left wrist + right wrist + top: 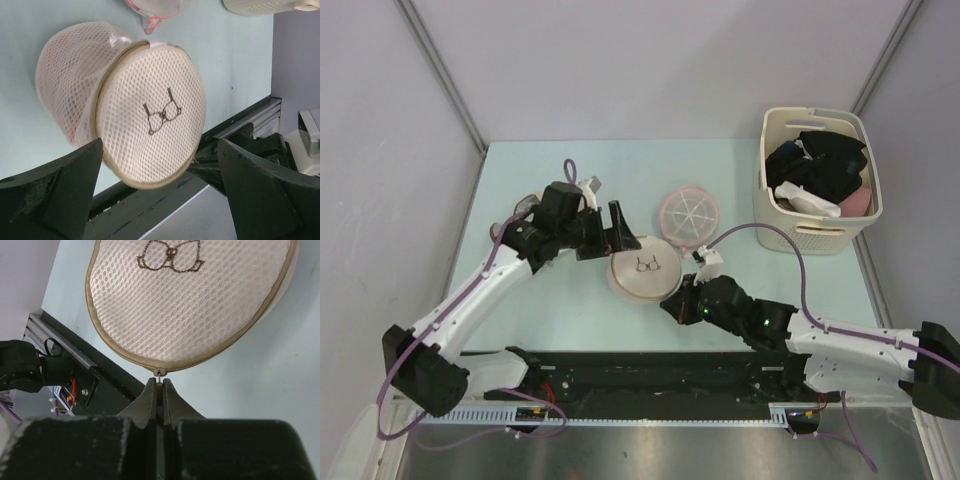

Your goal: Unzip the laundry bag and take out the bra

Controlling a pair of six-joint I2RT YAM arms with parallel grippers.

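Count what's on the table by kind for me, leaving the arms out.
mesh laundry bag: 1
pink spoked disc: 1
cream basket of clothes: 1
half-hidden rounded thing on the left side: 1
Total: 4

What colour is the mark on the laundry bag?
Dark brown mark on the bag; left wrist view shows it best.
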